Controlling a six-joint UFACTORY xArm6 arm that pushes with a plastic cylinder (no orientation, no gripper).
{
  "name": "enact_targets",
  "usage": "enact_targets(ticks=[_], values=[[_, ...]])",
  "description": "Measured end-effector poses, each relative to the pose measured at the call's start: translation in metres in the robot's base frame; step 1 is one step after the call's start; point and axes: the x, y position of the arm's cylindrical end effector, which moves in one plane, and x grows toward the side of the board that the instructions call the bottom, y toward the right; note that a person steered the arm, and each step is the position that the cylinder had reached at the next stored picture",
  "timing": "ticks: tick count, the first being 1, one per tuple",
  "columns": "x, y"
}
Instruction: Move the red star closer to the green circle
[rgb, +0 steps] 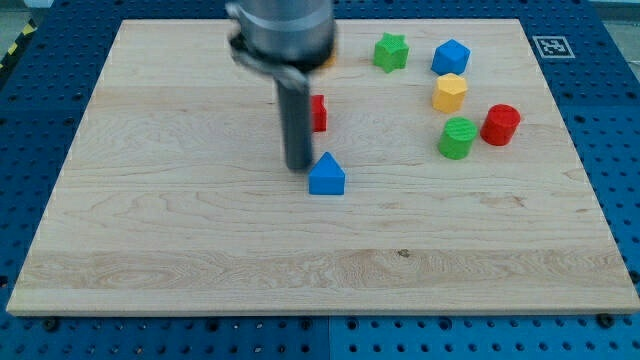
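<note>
A red block (318, 113), partly hidden behind my rod so its shape is unclear, sits near the board's upper middle. The green circle (457, 137) lies to the view's right of it, well apart. My tip (298, 165) rests on the board just below and left of the red block, and just left of a blue triangle-topped block (326, 175).
A green star (391, 52), a blue block (451, 56), a yellow block (449, 92) and a red cylinder (500, 125) cluster at the view's upper right around the green circle. The wooden board (200, 250) lies on a blue pegboard.
</note>
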Motion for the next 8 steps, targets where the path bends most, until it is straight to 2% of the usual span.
enact_targets(ticks=[1,3,4,5,6,7,8], values=[[0.0,0.012],[-0.142,-0.09],[-0.151,-0.056],[-0.036,-0.018],[-0.058,-0.05],[-0.091,-0.053],[-0.017,0.014]])
